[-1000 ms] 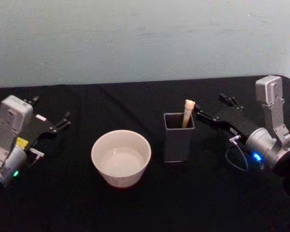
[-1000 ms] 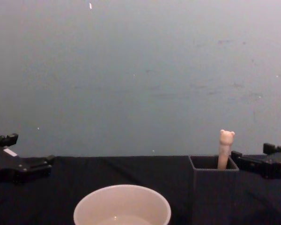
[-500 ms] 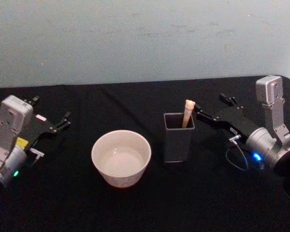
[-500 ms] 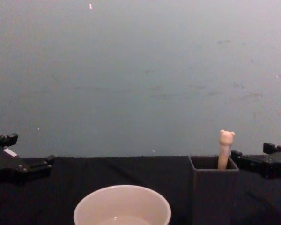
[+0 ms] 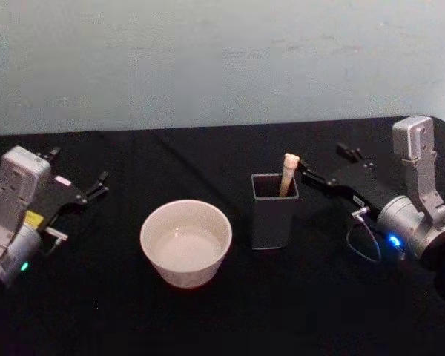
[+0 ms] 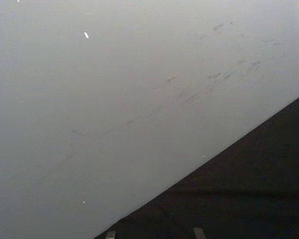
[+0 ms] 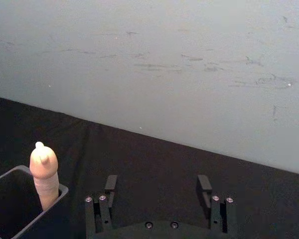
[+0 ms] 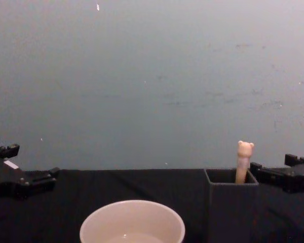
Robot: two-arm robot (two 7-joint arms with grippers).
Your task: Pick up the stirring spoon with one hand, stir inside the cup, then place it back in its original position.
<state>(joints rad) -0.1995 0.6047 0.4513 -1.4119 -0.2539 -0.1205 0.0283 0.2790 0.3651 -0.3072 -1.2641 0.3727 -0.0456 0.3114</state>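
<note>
Right claw (image 5: 325,167): fingers spread wide apart, holding nothing; its near fingertip sits just beside the spoon's handle top, and contact cannot be told. In the right wrist view the two fingers (image 7: 110,184) stand well apart with bare bench between them.
Left claw (image 5: 78,174): low over the bench on the robot's left, well apart from the cup; fingers look apart and empty, though the gap is hard to make out.
Stirring spoon (image 5: 288,173): stands upright in the dark holder, cream handle and small eared head rising above the rim.
Holder (image 5: 274,216): dark grey square box, just right of the cup.
Cup (image 5: 185,242): wide, cream-white, near the bench centre.
Bench (image 5: 208,311): covered in black cloth.
Hidden: the spoon's neck and bowl are inside the holder; the chest view cuts off the cup's lower part.
</note>
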